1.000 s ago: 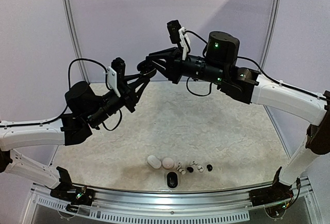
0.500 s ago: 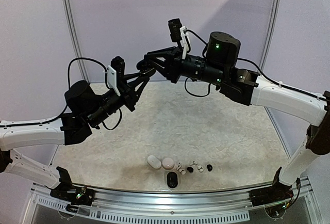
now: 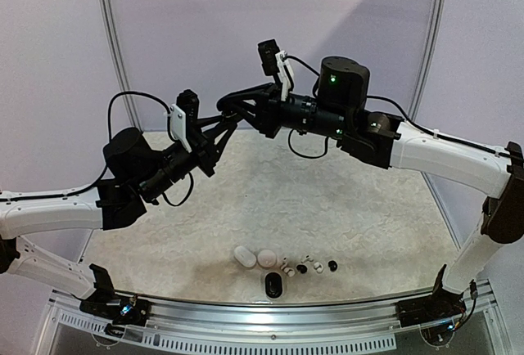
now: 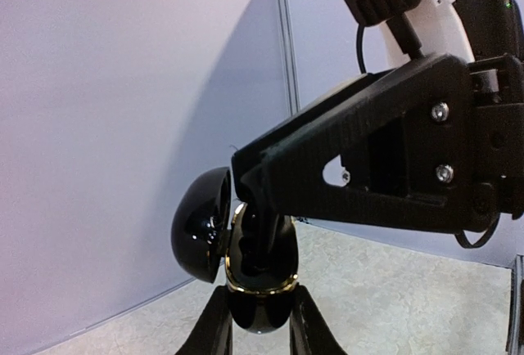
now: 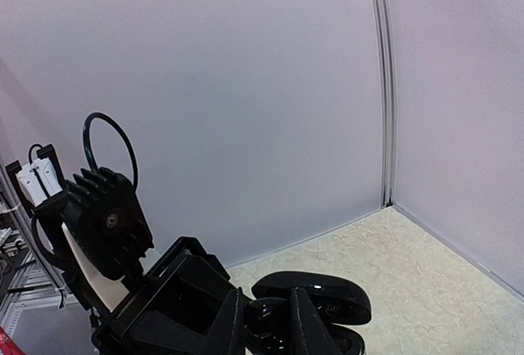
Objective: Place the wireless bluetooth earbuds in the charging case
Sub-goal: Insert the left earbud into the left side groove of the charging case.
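Left tool [image 4: 260,334]: raised high above the bench [image 3: 360,208], its two fingers clamped on the lower half of the black charging case [image 4: 255,310].
Black charging case: upright between the left tool's fingers and open, with its lid [image 4: 196,228] swung out to the left of them and a gold-coloured rim showing around the mouth.
Right tool [image 4: 246,183]: comes in from the opposite side and meets the left tool tip to tip, with its tip pushed down into the case's open mouth.
Right tool's grip: from its own wrist view the fingers [image 5: 225,322] stand a little apart with something dark and glossy between them. I cannot tell whether they are clamped on it or what it is.
Earbuds [image 3: 318,267]: small white and black ones lie in a loose row on the bench, far below both tools and close to the near edge. Whether any bud sits in the held case cannot be seen.
White case [image 3: 244,256]: on the bench just left of the earbud row, well below the left tool.
Pink case [image 3: 267,258]: touching or just beside the white case, on its right.
Second black case [image 3: 273,285]: on the bench nearer the edge than the pink case, well apart from both tools.
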Controlling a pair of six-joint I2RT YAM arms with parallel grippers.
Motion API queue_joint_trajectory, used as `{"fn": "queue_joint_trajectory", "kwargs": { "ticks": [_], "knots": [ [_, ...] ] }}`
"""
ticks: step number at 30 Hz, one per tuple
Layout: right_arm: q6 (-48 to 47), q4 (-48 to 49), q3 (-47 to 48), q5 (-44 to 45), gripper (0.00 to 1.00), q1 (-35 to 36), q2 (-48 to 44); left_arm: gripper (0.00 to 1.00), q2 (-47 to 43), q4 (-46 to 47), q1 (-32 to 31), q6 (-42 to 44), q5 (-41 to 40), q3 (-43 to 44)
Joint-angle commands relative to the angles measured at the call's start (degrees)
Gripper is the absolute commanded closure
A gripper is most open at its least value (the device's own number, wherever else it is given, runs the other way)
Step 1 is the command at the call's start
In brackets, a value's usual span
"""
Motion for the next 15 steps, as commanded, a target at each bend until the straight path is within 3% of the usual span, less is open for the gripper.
{"fn": "queue_joint_trajectory", "kwargs": {
  "ticks": [1, 15],
  "knots": [
    [-0.15, -1.93, 0.87, 1.74, 1.00, 0.40, 1.75, 1.00, -0.03, 1.35, -0.67, 0.82, 0.36, 0.62],
    [-1.62, -4.64, 0.19, 2.36, 1.00, 0.52, 3.40, 1.00, -0.10, 2.47, -0.58, 2.71, 0.35, 0.62]
  ]
}}
